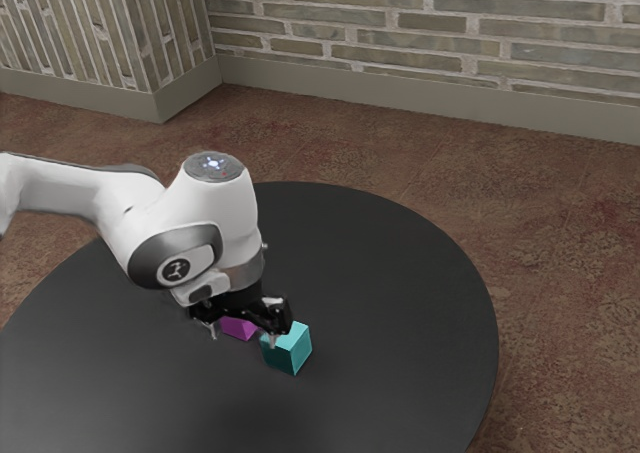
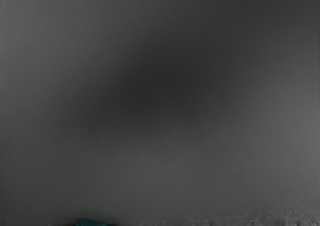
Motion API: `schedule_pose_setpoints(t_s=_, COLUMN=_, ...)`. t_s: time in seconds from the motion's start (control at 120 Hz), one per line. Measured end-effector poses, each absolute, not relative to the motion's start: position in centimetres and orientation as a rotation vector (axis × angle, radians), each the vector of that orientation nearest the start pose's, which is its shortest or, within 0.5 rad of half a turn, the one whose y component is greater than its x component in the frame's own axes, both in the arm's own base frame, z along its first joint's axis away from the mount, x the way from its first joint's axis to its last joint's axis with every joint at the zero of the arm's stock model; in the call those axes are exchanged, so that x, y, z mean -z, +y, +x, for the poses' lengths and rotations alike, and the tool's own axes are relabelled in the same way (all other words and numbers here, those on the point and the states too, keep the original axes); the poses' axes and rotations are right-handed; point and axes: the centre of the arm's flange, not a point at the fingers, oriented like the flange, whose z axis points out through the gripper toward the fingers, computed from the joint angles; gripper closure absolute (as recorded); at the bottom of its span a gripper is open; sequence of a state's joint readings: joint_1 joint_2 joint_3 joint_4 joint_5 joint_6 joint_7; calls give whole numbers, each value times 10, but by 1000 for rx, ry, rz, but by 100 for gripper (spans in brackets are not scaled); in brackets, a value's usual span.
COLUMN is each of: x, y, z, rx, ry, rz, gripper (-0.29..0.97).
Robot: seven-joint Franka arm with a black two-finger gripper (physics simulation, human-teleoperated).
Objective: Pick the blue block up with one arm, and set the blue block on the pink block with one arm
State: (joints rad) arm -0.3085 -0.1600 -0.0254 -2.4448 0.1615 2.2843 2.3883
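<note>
Sitting flat on the black table, lower centre of the exterior frame: blue block. Gripper is low over the block's upper-left edge; whether it clasps the block or has released it, I cannot tell. Pink block lies just behind and to the left, partly hidden by the gripper. Arm enters from the frame's left. Wrist view: a sliver of the blue block just under the hand, against the dark table. Brick wall runs across the top.
</note>
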Motion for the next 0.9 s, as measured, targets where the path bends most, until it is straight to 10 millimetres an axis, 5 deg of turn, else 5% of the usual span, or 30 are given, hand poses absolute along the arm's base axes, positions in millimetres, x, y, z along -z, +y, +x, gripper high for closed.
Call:
schedule_pose_setpoints(t_s=0.317, x=-329, y=-162, z=469, rx=-93, ry=3080, rz=4, gripper=0)
schedule_pose_setpoints(t_s=0.458, x=-333, y=-170, z=488, rx=-50, ry=3053, rz=132, gripper=0)
schedule_pose_setpoints(t_s=0.558, x=-328, y=-170, z=498, rx=-9, ry=3074, rz=152, gripper=0)
schedule_pose_setpoints(t_s=0.733, x=-326, y=-138, z=510, rx=-9, ry=3190, rz=16, gripper=0)
schedule_pose_setpoints(t_s=0.9, x=-320, y=-145, z=519, rx=-38, ry=3238, rz=36, gripper=0)
